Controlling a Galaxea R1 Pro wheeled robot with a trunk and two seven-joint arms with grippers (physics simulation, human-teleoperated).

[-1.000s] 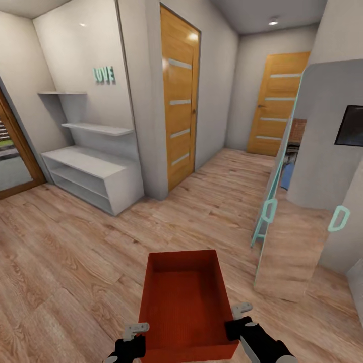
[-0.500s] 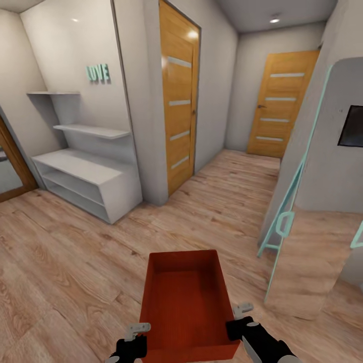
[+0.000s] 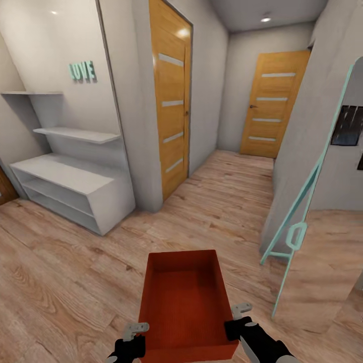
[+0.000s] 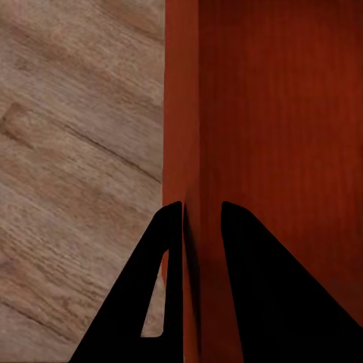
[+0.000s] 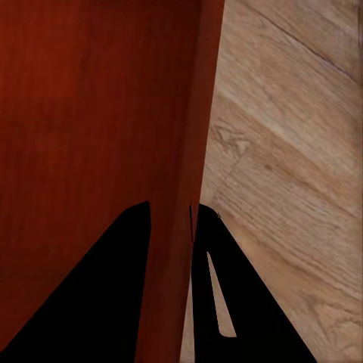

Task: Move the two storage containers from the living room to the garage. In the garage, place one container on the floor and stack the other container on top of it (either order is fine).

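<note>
One word can be read: the mint-green raised letters "LOVE" [image 3: 82,70], mounted on the pale wall [image 3: 60,45] above the white shelves [image 3: 75,134] in the head view. The first letter is slightly blurred. The wrist views carry no readable writing.

Orange-red open storage container [image 3: 186,302], level, held aloft

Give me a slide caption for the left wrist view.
Left gripper pinching the orange-red storage container's side wall above light wood plank flooring.

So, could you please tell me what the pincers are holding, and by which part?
One storage container: the left pincer clamps its left side wall, the right pincer its right wall.
</note>
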